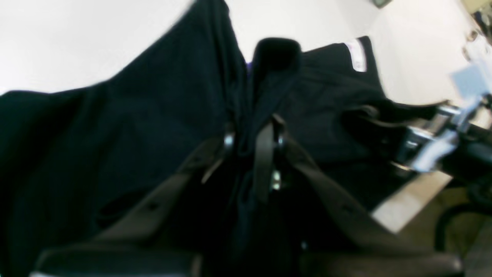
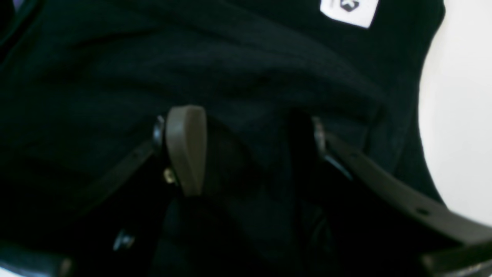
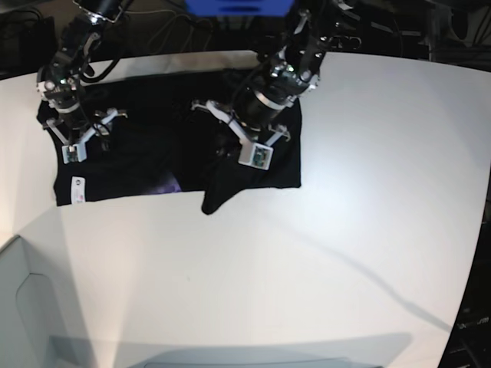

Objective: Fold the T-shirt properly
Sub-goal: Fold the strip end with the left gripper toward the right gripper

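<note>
Left end effector [image 1: 251, 144], dark with slim fingertips, clenched on a bunched fold of the large plain black cloth T-shirt [image 3: 276, 172]. Gripped fold stands raised in a ridge, with a loose tip poking out past the fingertips. In the base view this arm is at the middle, reaching in from the top edge, over the shirt's right-hand part.

Right end effector [image 2: 246, 150], dark with rounded grey fingertips, released: fingers spread wide over the black cloth, nothing pinched between them. In the base view it is over the shirt's left-hand end, well apart from the other one.

T-shirt lies across the far part of the smooth white bench [image 3: 368, 230], under both arms, wider than deep. Surface wrinkled, layers overlapping; a dark flap sticks out from the near edge around the middle, below the left end effector. Small white rectangular tag [image 3: 78, 190] with a dark mark sits near the shirt's near left corner in the base view. Patch of purple print [image 3: 167, 186] peeks out at the near edge, between the tag and the flap.

Farther out: black cables [image 3: 165, 27] tangled behind the far edge of the bench; pale grey angular object [image 3: 19, 307] at the lower left of the base view, blurry, can't tell what.
</note>
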